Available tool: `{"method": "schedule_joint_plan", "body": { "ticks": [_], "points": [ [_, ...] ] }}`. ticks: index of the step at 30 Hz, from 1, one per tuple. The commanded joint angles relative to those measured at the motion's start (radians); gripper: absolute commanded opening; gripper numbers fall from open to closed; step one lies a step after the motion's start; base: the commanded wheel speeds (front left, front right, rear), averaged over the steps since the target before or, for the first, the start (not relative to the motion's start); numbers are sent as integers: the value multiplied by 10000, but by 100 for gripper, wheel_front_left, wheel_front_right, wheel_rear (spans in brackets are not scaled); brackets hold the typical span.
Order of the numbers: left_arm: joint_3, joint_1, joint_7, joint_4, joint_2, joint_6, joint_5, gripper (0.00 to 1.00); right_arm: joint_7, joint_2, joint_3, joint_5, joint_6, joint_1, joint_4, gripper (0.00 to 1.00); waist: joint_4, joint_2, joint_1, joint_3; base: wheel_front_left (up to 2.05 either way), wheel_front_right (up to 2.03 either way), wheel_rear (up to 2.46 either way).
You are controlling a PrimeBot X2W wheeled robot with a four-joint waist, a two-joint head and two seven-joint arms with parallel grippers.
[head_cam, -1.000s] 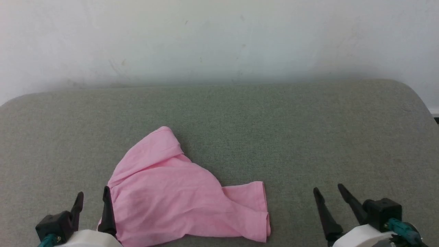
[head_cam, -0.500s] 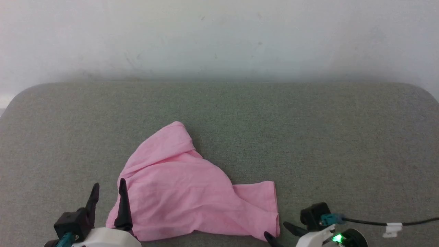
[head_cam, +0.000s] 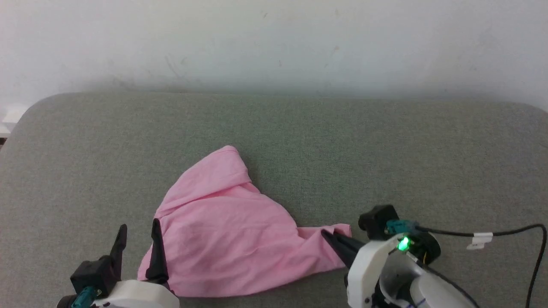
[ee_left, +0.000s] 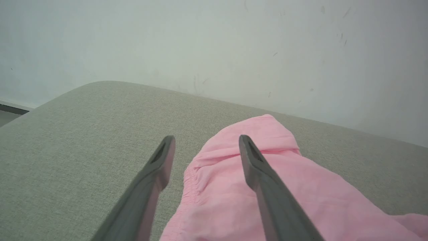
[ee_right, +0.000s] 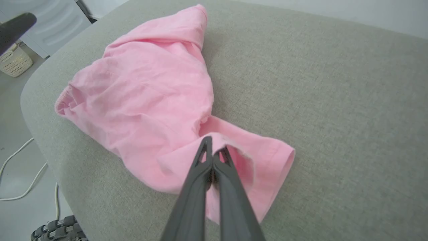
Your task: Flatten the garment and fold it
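The garment (head_cam: 222,222) is a crumpled light-pink piece lying on the grey padded surface (head_cam: 299,141), with one leg reaching to the right. My right gripper (head_cam: 326,234) has come in from the right and is shut on the hem of that leg. In the right wrist view its fingers (ee_right: 212,147) are pressed together with a lip of the garment (ee_right: 140,93) pinched between the tips. My left gripper (head_cam: 139,229) is open at the garment's left edge, one finger over the fabric. In the left wrist view, the left gripper (ee_left: 205,139) straddles the gathered waistband edge of the garment (ee_left: 334,201).
A white wall (head_cam: 274,42) backs the padded surface. A black cable (head_cam: 513,233) trails from my right wrist over the surface. Beyond the surface's rounded edge are the floor with a white cord (ee_right: 16,174), a pale basket (ee_right: 15,62) and a white cabinet (ee_right: 50,23).
The head camera has shifted. My right gripper swung in from the lower right to the garment's right leg and shut on its hem, bunching it. The left gripper stayed open.
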Motion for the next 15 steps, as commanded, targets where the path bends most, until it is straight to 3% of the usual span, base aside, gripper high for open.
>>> {"method": "schedule_joint_plan", "body": {
  "ticks": [1,8,15],
  "points": [
    [13,-228,-36,-7,-32,-19,72,100,-225,43,-55,-22,4,-483,-52,0,-5,0,0,122,0,0,0],
    [-129,-690,-47,-2,-208,-118,197,100,-785,164,-607,-53,4,-2326,565,0,174,0,0,693,0,0,0],
    [-349,-1482,-57,124,-542,-447,423,100,-1127,224,-1608,110,4,-4511,2665,0,639,0,0,1730,0,0,0]
  ]
}}
